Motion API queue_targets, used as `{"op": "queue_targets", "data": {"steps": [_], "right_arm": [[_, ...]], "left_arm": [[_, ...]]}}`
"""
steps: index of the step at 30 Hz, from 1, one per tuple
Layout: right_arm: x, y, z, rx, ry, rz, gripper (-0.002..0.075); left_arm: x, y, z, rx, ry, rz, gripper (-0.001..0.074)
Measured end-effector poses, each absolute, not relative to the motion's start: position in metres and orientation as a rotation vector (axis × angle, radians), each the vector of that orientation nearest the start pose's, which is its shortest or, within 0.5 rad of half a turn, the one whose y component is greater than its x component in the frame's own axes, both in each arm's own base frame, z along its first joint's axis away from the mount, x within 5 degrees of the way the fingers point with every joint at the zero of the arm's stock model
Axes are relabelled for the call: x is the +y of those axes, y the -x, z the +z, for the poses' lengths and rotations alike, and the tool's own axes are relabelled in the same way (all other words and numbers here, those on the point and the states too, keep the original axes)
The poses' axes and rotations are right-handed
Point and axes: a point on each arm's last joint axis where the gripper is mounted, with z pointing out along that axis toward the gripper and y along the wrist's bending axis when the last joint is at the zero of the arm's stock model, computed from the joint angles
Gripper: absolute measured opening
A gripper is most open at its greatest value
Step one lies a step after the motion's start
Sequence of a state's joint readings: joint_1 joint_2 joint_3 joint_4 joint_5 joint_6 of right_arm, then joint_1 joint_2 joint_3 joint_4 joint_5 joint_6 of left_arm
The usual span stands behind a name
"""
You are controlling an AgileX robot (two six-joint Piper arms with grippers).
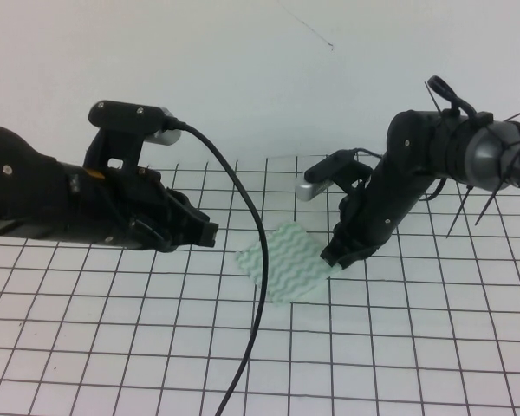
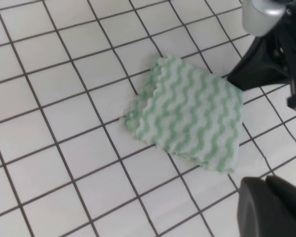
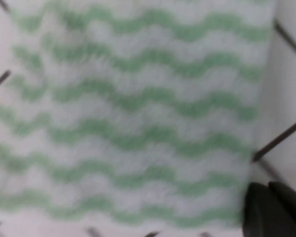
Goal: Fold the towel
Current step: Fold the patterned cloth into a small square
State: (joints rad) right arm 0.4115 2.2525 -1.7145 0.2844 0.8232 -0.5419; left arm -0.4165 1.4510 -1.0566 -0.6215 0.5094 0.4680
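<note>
A black cable point(image 1: 256, 286) loops nearest me, hanging down across the white gridded table point(image 1: 95, 347). The right gripper point(image 1: 338, 257) has its 2 fingers pressed together, with the tips at the right corner of the towel point(image 1: 286, 260) and touching its edge. I cannot tell whether any cloth is caught between them. The left gripper point(image 1: 210, 234) is also pressed together, holds nothing, and hovers to the left of the towel, apart from it. The green-and-white wavy towel lies on the table between the 2 grippers. The cable crosses in front of the towel's left part, and both arms are cut off at the frame sides.
</note>
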Motion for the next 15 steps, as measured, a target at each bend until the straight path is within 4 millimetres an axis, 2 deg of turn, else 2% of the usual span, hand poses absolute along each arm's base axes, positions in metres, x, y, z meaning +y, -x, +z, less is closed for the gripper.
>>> {"op": "queue_targets", "data": {"steps": [3, 6, 8, 10, 15], "right_arm": [[0.210, -0.417, 0.144, 2.601, 1.174, 0.411, -0.0001], [0.221, -0.408, 0.149, 2.492, 1.319, 0.621, -0.0001], [0.225, -0.405, 0.151, 2.465, 1.346, 0.694, -0.0001], [0.225, -0.406, 0.150, 2.489, 1.305, 0.687, -0.0001], [0.214, -0.411, 0.145, 2.612, 1.193, 0.501, -0.0001]], "left_arm": [[-0.151, -0.277, 0.294, 2.285, -0.543, -0.580, -0.0001], [-0.150, -0.276, 0.293, 2.292, -0.560, -0.569, -0.0001], [-0.150, -0.276, 0.293, 2.297, -0.568, -0.568, -0.0001], [-0.150, -0.276, 0.292, 2.300, -0.572, -0.568, -0.0001], [-0.150, -0.275, 0.292, 2.305, -0.584, -0.560, -0.0001]]}}
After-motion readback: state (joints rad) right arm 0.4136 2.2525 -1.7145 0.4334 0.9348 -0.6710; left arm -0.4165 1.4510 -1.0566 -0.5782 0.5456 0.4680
